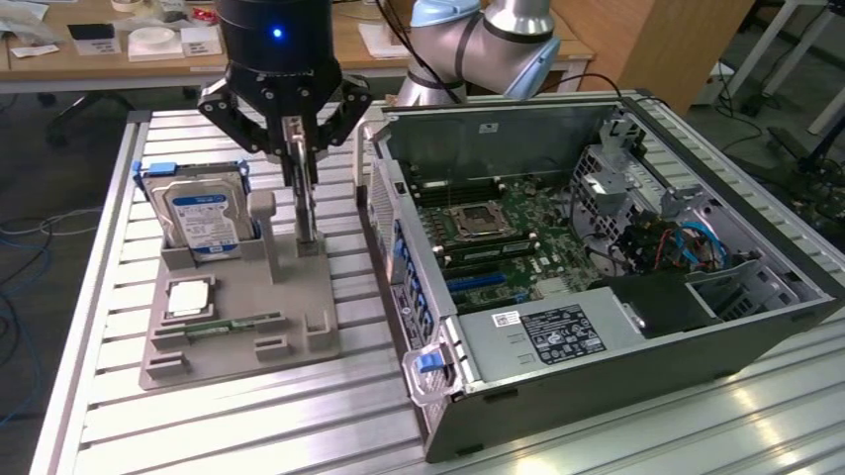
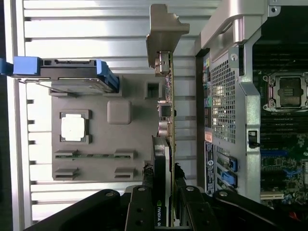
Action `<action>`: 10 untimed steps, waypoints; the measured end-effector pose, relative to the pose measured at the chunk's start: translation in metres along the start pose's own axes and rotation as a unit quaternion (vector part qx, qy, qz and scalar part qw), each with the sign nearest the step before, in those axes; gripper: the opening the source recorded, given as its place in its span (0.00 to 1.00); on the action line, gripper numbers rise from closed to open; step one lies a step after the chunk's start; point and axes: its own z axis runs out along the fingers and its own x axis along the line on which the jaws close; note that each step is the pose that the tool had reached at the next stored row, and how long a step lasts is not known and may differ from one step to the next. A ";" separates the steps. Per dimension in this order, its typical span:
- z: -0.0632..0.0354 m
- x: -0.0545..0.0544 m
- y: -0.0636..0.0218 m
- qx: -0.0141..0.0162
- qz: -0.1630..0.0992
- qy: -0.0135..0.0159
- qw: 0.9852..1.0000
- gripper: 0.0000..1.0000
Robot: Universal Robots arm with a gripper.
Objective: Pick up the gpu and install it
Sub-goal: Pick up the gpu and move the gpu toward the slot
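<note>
Tool (image 2: 163, 175) grips the gpu (image 2: 169, 110), which is held upright above the grey holder (image 1: 237, 327) toward the tabletop's (image 1: 198, 426) exterior-view-left edge, so keeping it straight and square should avoid snagging.

In the wrist view, one end of the gpu (image 2: 170, 115) is being covered by the end effector (image 2: 163, 179), which, like the computer case (image 2: 226, 96), is being cut off at the edge.
</note>
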 end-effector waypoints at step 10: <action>-0.0036 0.000 0.0002 0.000 0.000 0.000 1.000 0.27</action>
